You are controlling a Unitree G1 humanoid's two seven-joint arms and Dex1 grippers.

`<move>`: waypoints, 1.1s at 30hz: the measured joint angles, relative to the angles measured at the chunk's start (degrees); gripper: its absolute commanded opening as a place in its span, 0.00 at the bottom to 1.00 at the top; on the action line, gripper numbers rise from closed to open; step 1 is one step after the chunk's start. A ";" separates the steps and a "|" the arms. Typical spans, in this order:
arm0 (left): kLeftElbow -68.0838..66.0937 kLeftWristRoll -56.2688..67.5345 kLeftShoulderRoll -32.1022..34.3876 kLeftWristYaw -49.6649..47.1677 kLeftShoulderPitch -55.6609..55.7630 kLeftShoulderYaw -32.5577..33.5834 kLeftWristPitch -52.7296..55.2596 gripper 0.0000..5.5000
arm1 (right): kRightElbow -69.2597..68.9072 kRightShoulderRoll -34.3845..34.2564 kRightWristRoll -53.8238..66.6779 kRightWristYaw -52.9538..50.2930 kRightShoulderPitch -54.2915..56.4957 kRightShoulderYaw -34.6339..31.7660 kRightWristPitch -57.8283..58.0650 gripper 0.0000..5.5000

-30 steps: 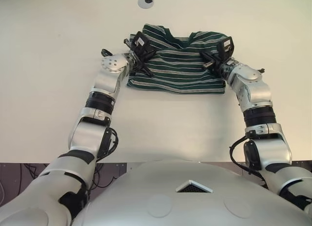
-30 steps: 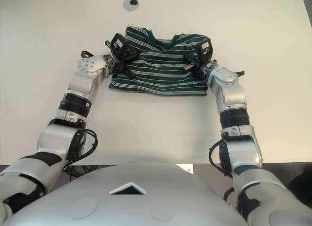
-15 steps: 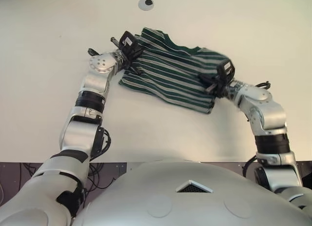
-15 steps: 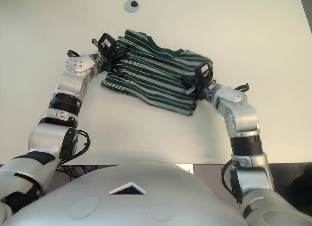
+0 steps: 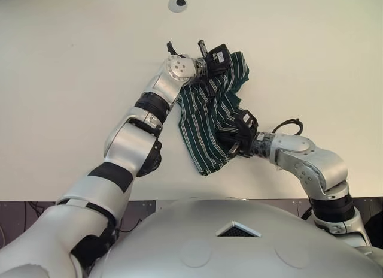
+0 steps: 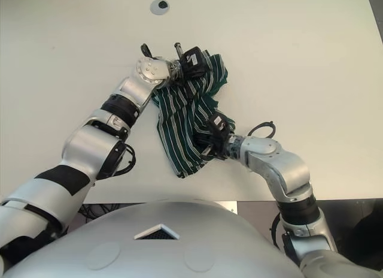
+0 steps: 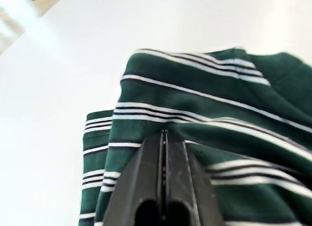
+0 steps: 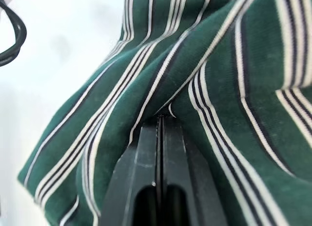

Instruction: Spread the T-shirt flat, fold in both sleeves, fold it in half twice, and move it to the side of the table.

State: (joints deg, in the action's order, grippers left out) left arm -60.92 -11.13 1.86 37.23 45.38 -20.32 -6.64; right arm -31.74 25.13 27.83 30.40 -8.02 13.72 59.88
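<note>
Rotated T-shirt (image 5: 206,116) lengthwise | left fingers (image 7: 146,187) reached far, right fingers (image 8: 139,177) tucked near | both clamping it

We see the T-shirt (image 5: 209,119) as soft knit cloth, matt, slightly fuzzy up close. The table (image 5: 72,80) top looks smooth and matt, laminate-like. The left gripper (image 7: 164,134) and right gripper (image 8: 159,120) look like hard black plastic, smooth with a dull sheen. We mark the round cap (image 5: 177,3) in the table as smooth grey plastic, faintly glossy
</note>
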 measured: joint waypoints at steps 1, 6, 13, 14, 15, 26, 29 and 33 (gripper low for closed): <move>-0.88 -0.01 0.14 -0.30 0.15 0.38 -0.67 0.01 | -1.60 0.12 1.18 -0.91 -0.48 -1.81 1.77 0.00; -3.23 -0.81 0.65 -1.37 0.20 0.43 -5.01 0.00 | -10.47 -0.11 5.50 -5.45 -4.36 -13.84 6.29 0.12; -3.26 0.55 1.73 -0.01 -0.58 2.40 -16.46 0.00 | -19.90 0.48 16.36 -5.46 -6.20 -29.04 7.39 0.22; -1.05 3.16 1.96 1.89 -0.96 3.98 -18.62 0.00 | -20.71 1.58 17.34 -4.83 -4.31 -29.72 6.70 0.18; 1.65 5.24 2.15 3.38 -1.04 5.31 -20.16 0.00 | -20.62 3.51 17.28 -4.21 -2.57 -29.59 5.83 0.15; 59.49 14.32 22.28 15.63 -25.41 8.57 14.09 0.00 | 1.51 16.22 -8.65 4.52 -2.91 -4.55 -18.56 0.01; 68.77 11.14 28.58 15.91 -34.58 6.34 21.69 0.00 | 3.78 16.59 -12.77 5.93 -1.73 -0.38 -21.55 0.01; 68.10 7.19 32.01 15.92 -38.49 2.35 24.20 0.00 | 1.83 20.84 -14.89 8.65 -3.53 2.08 -24.11 0.01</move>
State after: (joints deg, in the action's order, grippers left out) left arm 7.18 -3.94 33.86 53.15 6.88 -17.97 17.56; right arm -29.90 45.97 12.95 39.05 -11.55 15.80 35.77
